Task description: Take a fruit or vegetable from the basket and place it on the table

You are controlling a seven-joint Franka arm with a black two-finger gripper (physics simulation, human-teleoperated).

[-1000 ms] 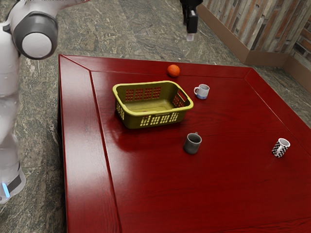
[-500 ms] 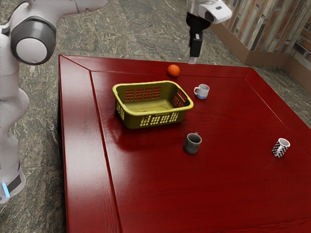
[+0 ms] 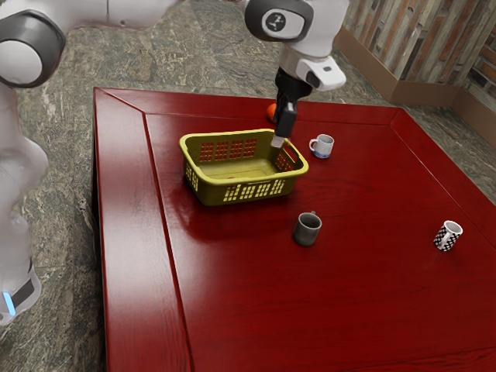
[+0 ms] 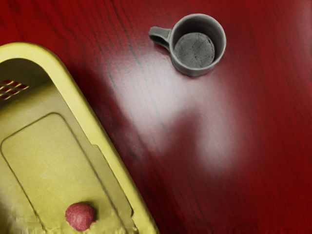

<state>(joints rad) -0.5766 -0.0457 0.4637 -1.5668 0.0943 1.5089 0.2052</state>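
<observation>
Just by the basket's rim (image 3: 248,180), bringing the jaws (image 3: 277,141) down from higher up, not telling whether apart or together; now nearing the red fruit (image 4: 80,216) lying inside the basket, probably still needing careful centring

Basket (image 3: 248,180), one; red table (image 3: 232,294), one; mugs, three, clocked from the basket in the exterior view: white mug (image 3: 324,146) between two and three o'clock, checkered mug (image 3: 448,236) between three and four, grey mug (image 3: 307,231) between four and five; round fruits or vegetables, two: orange one (image 3: 270,113) at one, reddish one (image 4: 80,216) inside.
</observation>
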